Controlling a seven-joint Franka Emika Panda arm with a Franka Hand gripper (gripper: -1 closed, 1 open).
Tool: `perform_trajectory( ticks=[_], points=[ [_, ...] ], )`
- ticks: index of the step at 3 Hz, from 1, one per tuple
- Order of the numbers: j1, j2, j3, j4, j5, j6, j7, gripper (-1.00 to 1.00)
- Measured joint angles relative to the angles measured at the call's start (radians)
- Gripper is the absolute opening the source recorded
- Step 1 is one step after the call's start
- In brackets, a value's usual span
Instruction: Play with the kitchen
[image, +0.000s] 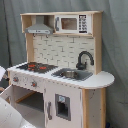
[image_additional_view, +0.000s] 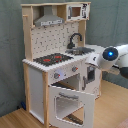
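The kitchen (image: 62, 75) is a tall white and light-wood toy that shows in both exterior views. It has a black-red hob (image: 35, 66), a sink (image: 73, 74), a black faucet (image: 84, 59), a grey hood (image: 39, 29) and a small microwave (image: 73, 23). In the second exterior view the windowed oven door (image_additional_view: 72, 104) hangs open toward the front. My gripper (image_additional_view: 99, 68) is at the kitchen's (image_additional_view: 55, 65) front left end, just below the counter and above the open door. My white arm (image_additional_view: 112, 55) reaches in from the second exterior view's right.
The kitchen stands on a wooden floor (image_additional_view: 15, 120) in front of a grey curtain (image: 115, 45). A white part of my arm (image: 10, 110) fills the first exterior view's lower left corner. A closed cabinet door with a small window (image: 62, 106) sits under the sink.
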Motion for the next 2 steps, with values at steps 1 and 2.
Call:
perform_trajectory(
  ticks=[1, 2],
  points=[
    [0.016, -0.057, 0.008, 0.001, -0.074, -0.033, -0.038, 1.0],
    [0.016, -0.102, 0.038, 0.001, -0.158, -0.041, -0.075, 1.0]
  ],
)
